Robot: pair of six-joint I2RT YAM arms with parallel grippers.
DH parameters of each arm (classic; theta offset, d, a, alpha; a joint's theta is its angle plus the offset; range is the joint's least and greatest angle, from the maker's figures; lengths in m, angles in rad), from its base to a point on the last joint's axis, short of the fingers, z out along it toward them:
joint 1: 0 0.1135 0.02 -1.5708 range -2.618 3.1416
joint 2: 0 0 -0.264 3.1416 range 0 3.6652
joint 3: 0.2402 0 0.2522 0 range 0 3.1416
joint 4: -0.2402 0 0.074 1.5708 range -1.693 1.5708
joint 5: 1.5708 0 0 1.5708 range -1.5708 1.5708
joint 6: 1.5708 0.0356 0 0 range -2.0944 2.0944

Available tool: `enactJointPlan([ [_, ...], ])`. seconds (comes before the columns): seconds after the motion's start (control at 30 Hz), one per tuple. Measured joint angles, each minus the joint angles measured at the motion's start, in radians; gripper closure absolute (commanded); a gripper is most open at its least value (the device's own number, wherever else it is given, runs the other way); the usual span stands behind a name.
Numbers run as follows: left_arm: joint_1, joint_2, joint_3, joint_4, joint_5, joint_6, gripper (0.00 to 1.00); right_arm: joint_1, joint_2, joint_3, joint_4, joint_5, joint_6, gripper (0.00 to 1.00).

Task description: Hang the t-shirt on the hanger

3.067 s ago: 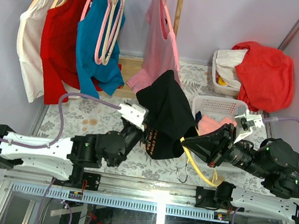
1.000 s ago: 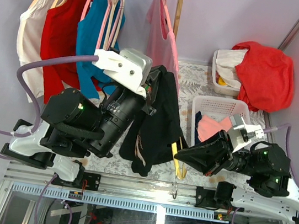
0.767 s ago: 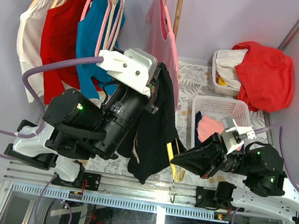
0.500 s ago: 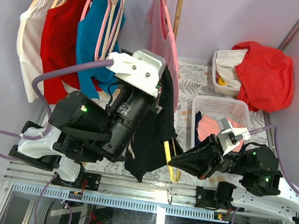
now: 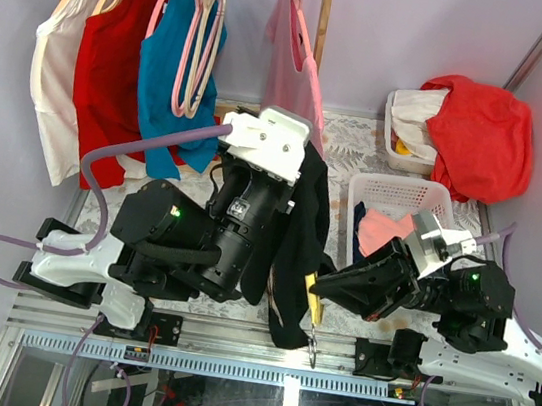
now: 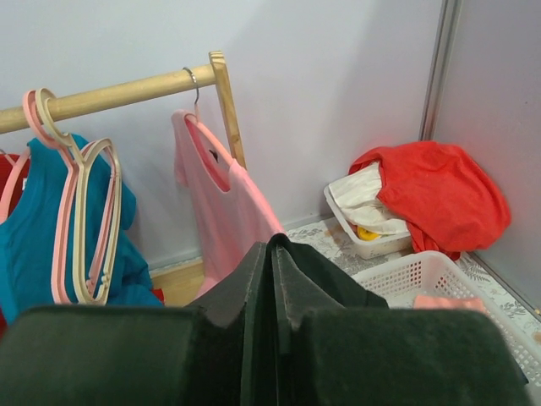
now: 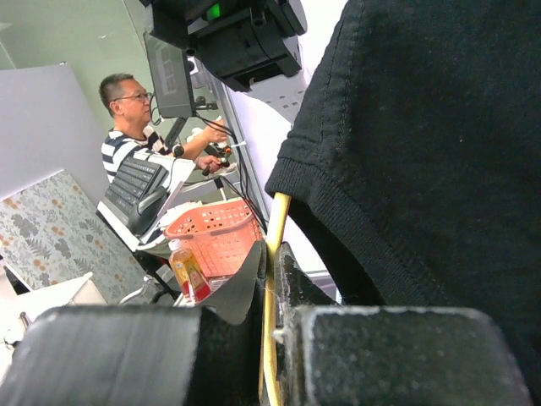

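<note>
1. Between the clamped fingers of the left gripper (image 6: 272, 283), the t-shirt (image 5: 301, 238) hangs.
2. Below it, the right gripper (image 7: 270, 275) pinches the hanger (image 5: 311, 292) at the cloth's edge.
3. Threading step; the hanger likely needs feeding up inside.

Both arms up and meeting at the middle, both hands closed.
The left arm (image 5: 185, 241) rears from its near-left base, forearm slanting far and right, wrist lifted well above the surface; its hand (image 6: 272, 262) has the fingers (image 6: 245, 288) pressed together on a fold of the t-shirt (image 6: 313, 283). The right arm (image 5: 469, 302) sits lower, elbow at the near right, forearm stretched leftward toward the centre; its hand (image 7: 270, 279) is clamped tight on the thin bar of the hanger (image 7: 276, 224).
</note>
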Motion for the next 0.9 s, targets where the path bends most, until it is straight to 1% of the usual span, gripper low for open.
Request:
enactJointPlan([
  [0.07, 0.000, -0.007, -0.009, 0.012, -0.013, 0.000, 0.89, 0.000, 0.031, 0.022, 0.004, -0.003, -0.003, 1.00],
  [0.2, 0.000, -0.037, -0.055, 0.030, -0.046, 0.005, 0.70, 0.000, 0.068, 0.066, -0.021, -0.005, -0.019, 1.00],
  [0.3, 0.000, -0.064, -0.095, 0.039, -0.077, 0.008, 0.65, 0.000, 0.057, 0.069, -0.048, 0.013, -0.030, 1.00],
  [0.43, 0.000, -0.082, -0.106, 0.054, -0.116, 0.008, 0.59, 0.000, 0.009, 0.069, -0.106, 0.063, -0.038, 1.00],
  [0.6, -0.001, -0.077, -0.106, 0.144, -0.168, 0.067, 0.49, 0.000, -0.057, 0.072, -0.174, 0.142, -0.052, 1.00],
  [0.63, -0.002, -0.074, -0.106, 0.164, -0.174, 0.083, 0.46, 0.000, -0.064, 0.074, -0.184, 0.151, -0.054, 1.00],
  [0.73, -0.003, -0.058, -0.107, 0.202, -0.179, 0.134, 0.34, 0.000, -0.069, 0.098, -0.229, 0.175, -0.060, 1.00],
  [0.83, -0.005, -0.044, -0.117, 0.203, -0.173, 0.167, 0.27, 0.000, -0.066, 0.127, -0.288, 0.188, -0.061, 1.00],
  [0.9, -0.006, -0.037, -0.131, 0.181, -0.159, 0.170, 0.26, 0.000, -0.061, 0.155, -0.339, 0.193, -0.059, 1.00],
])
